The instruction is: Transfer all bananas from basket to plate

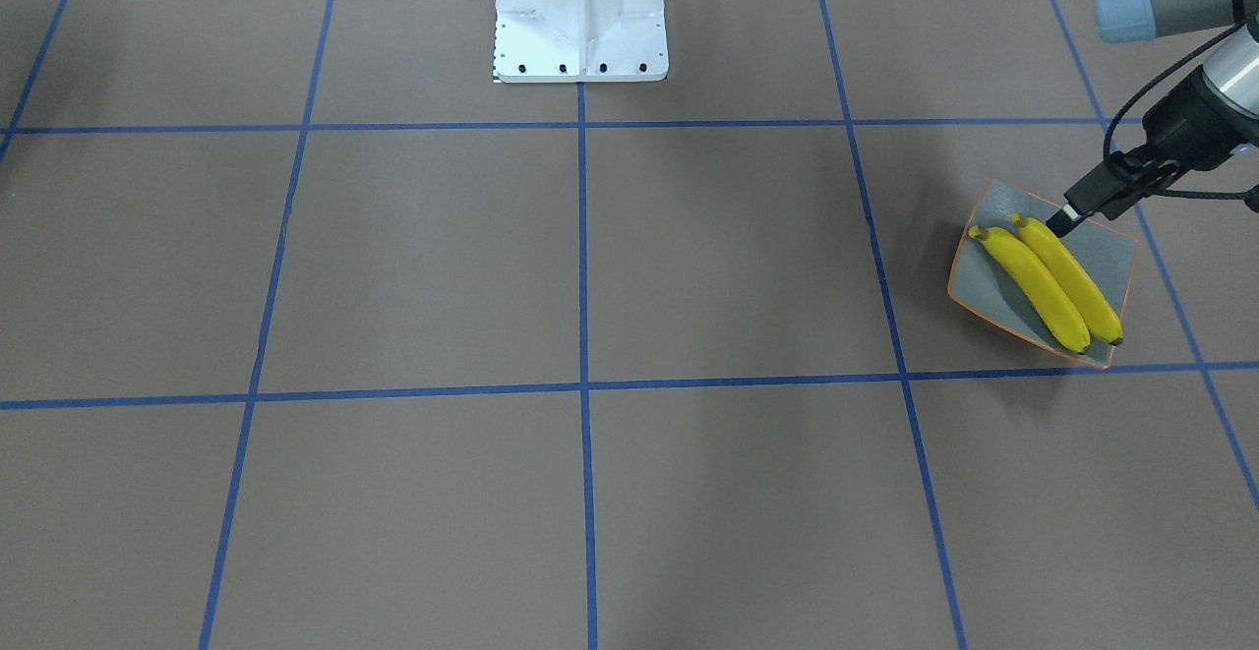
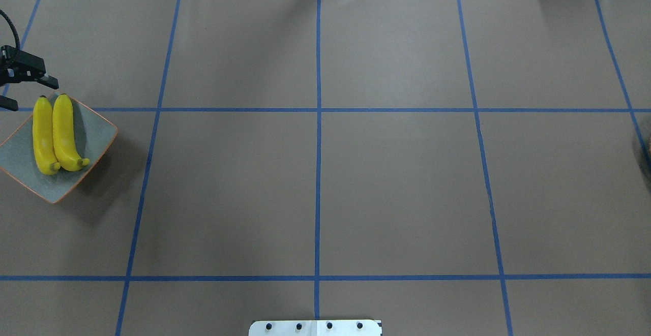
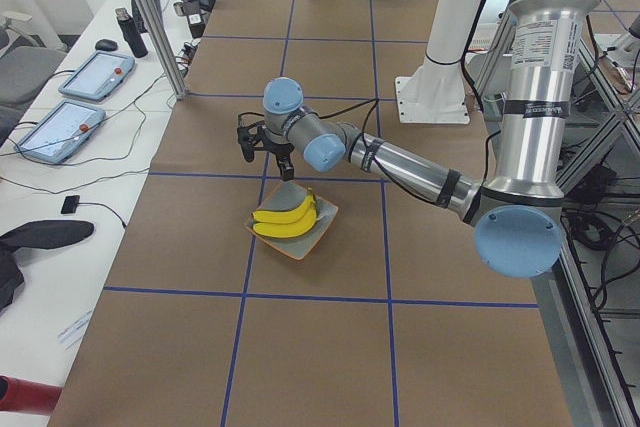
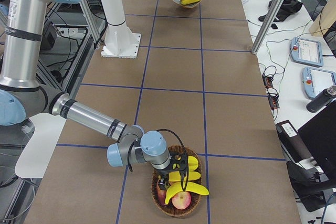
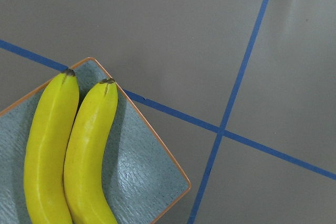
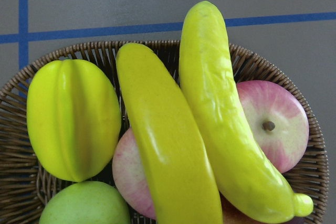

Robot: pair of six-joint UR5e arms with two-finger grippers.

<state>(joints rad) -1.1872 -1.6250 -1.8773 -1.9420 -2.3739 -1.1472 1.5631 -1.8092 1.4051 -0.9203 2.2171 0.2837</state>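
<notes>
Two yellow bananas (image 2: pixel 43 132) (image 2: pixel 65 132) lie side by side on the grey-green plate (image 2: pixel 96 132) with the orange rim, at the table's left end. They also show in the left wrist view (image 5: pixel 47 140) (image 5: pixel 89 145). My left gripper (image 2: pixel 29 93) is open and empty, just beyond the plate's far corner. Two more long yellow bananas (image 6: pixel 168 145) (image 6: pixel 231 119), one greener, lie across the wicker basket (image 6: pixel 157 45) at the right end. My right gripper (image 4: pixel 176 174) hovers low over that basket (image 4: pixel 157 195). It is open.
The basket also holds a yellow star fruit (image 6: pixel 73 119), pink apples (image 6: pixel 283 124) and a green apple (image 6: pixel 84 205). The white robot pedestal (image 1: pixel 580 11) stands mid-table at the robot's edge. A metal post (image 3: pixel 150 17) and tablets (image 3: pixel 60 127) are on the operators' side.
</notes>
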